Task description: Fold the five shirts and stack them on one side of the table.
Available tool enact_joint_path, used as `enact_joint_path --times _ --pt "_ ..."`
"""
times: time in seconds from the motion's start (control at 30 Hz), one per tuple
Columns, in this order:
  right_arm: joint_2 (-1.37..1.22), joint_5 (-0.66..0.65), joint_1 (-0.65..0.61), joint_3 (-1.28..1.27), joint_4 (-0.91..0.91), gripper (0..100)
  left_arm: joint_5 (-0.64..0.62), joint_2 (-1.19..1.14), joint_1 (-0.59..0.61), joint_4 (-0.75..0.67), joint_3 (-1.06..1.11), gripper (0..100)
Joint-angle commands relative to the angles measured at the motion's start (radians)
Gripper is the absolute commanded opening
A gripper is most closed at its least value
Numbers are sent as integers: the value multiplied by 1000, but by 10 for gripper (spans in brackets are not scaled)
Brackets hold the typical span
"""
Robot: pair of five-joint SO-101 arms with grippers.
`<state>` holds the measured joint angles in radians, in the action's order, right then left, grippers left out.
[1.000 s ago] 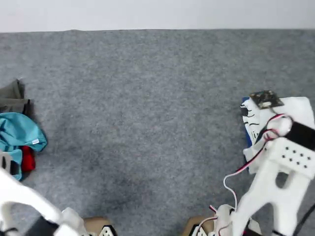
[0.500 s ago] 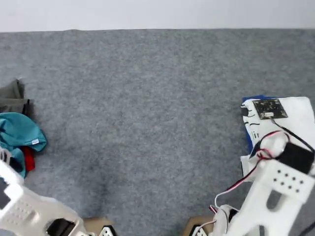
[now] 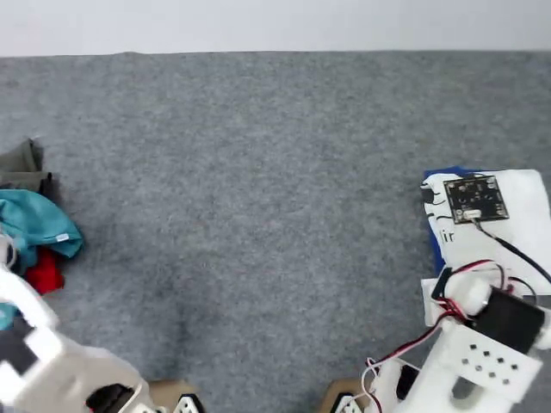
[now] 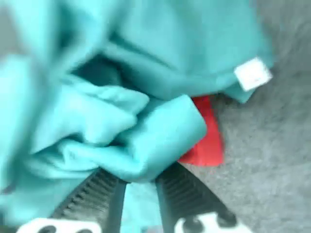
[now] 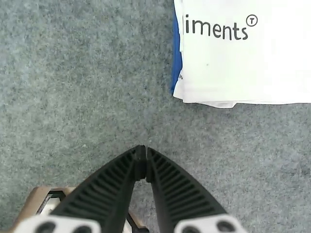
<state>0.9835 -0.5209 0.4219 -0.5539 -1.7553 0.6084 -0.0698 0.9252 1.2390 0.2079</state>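
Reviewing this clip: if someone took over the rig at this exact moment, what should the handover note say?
Left gripper: buried in the teal shirt; it has cloth gripped.
Right gripper: shut, empty, over the bare table beside the stack.
Things: the white shirt lies folded on the blue shirt on the right arm's side. The teal shirt, red shirt and grey shirt lie crumpled in a heap at the opposite edge.
Done: two shirts stacked.
Left: fold the teal, red and grey ones and add each to the stack.
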Motion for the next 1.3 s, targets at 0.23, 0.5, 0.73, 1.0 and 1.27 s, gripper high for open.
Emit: enact_joint_path --times 0.23,0.5,0.73,1.0,1.27 --pt "15 5 -8 6 -44 10 -198 641 -229 58 -19 4" --pt "15 3 -8 -6 -42 10 -443 799 -753 51 -24 5" --pt "19 2 -8 -51 -42 10 -514 697 -1227 -21 30 5" --pt "15 -54 -12 -60 -39 10 -580 310 -1321 -311 -4 7" --pt "15 -106 -12 -69 -39 10 -580 -49 -1292 -285 -518 44"
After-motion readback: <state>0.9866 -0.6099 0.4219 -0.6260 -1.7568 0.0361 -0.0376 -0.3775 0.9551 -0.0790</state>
